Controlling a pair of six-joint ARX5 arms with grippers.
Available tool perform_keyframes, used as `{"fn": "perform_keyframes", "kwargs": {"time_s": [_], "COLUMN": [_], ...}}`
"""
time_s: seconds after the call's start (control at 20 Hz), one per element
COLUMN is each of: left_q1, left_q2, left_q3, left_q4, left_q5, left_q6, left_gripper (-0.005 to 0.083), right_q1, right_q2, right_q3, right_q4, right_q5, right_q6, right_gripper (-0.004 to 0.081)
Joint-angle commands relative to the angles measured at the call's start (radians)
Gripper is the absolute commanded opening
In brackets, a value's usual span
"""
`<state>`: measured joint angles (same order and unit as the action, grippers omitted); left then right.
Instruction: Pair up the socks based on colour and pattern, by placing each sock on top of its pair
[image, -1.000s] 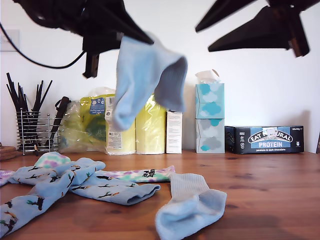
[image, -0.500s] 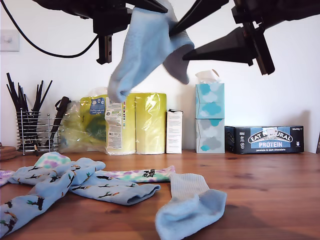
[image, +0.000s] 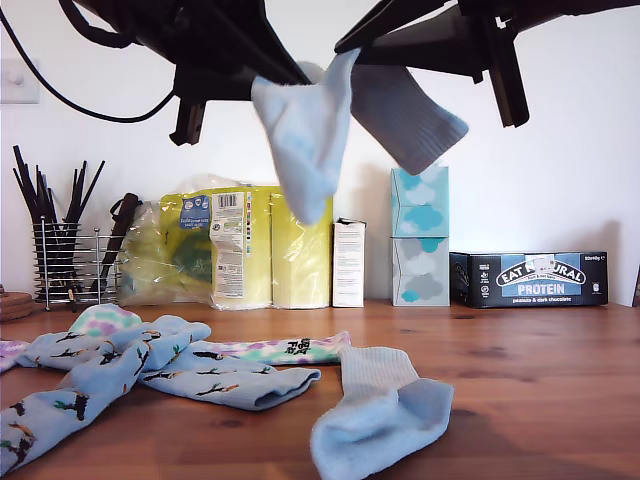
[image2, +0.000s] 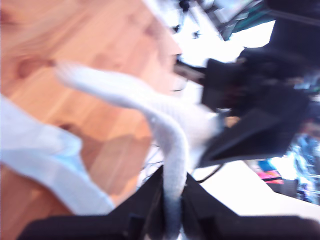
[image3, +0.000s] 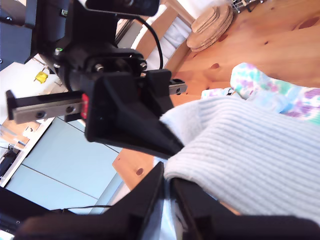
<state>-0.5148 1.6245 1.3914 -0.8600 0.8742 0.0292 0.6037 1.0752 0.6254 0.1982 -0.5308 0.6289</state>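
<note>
My first gripper (image: 288, 78) (image2: 172, 215) is clamped tight on one end of a light-blue ribbed sock (image: 305, 140) (image2: 167, 145) (image3: 250, 160), and my second gripper (image: 345, 45) (image3: 165, 175) is pinched onto the same sock at the ribbed cuff end. The sock hangs high in the air between them, toe drooping down, cuff flaring toward the exterior view's right. Plenty of clear air under it, well above the desk (image: 540, 380). Down there its match, the second light-blue ribbed sock (image: 385, 415) (image2: 40, 165), lies crumpled near the front edge, with bare wood open to the exterior view's right of it. To the exterior view's left, it's crowded: an animal-print sock (image: 230, 380) lies just beside it, another animal-print sock (image: 70, 395) runs off toward the front corner, and a tie-dye sock with black lettering (image: 290, 350) peeks out behind, touching the ribbed one's cuff. A second tie-dye sock (image: 105, 320) sits further to the exterior view's left. Along the back edge stand a wire holder of black sticks (image: 65, 255), a yellow paper-roll pack (image: 290, 250), stacked tissue boxes (image: 420, 235) and a protein bar box (image: 530, 278).
</note>
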Motion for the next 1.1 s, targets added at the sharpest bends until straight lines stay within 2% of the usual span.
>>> {"fn": "perform_keyframes", "kwargs": {"time_s": [0.0,0.05,0.1,0.25,0.45,0.55,0.65,0.8,0.95,1.05], "left_q1": [-0.002,0.000,0.006,0.029,0.062,0.084,0.111,0.131,0.147,0.146], "left_q2": [-0.010,-0.010,-0.010,-0.010,-0.010,-0.010,-0.010,-0.010,-0.010,-0.010], "left_q3": [0.006,0.006,0.006,0.006,0.006,0.006,0.006,0.006,0.006,0.006], "left_q4": [0.000,-0.003,-0.008,-0.044,-0.139,-0.174,-0.203,-0.214,-0.208,-0.206], "left_q5": [-0.032,-0.040,-0.042,-0.042,-0.059,-0.108,-0.157,-0.179,-0.179,-0.179], "left_q6": [0.005,0.004,0.004,0.006,0.069,0.086,0.105,0.128,0.129,0.129], "left_gripper": [0.0182,0.0297,0.0367,0.0376,0.0373,0.0331,0.0252,0.0139,0.0138,0.0138], "right_q1": [-0.011,-0.018,-0.018,-0.021,-0.030,-0.030,-0.030,-0.030,-0.017,-0.011], "right_q2": [-0.007,-0.006,-0.006,-0.006,-0.005,-0.005,-0.002,0.025,0.035,0.045], "right_q3": [0.011,0.011,0.011,0.011,0.011,0.011,0.011,0.011,0.011,0.011], "right_q4": [-0.054,-0.103,-0.146,-0.204,-0.244,-0.255,-0.260,-0.286,-0.292,-0.289], "right_q5": [-0.006,-0.002,0.010,0.068,0.069,0.066,0.079,0.077,0.031,0.057], "right_q6": [-0.011,-0.035,-0.061,-0.112,-0.113,-0.115,-0.150,-0.146,-0.132,-0.152], "right_gripper": [-0.0013,-0.0013,-0.0013,-0.0013,-0.0013,-0.0013,-0.0013,-0.0013,-0.0013,-0.0013]}}
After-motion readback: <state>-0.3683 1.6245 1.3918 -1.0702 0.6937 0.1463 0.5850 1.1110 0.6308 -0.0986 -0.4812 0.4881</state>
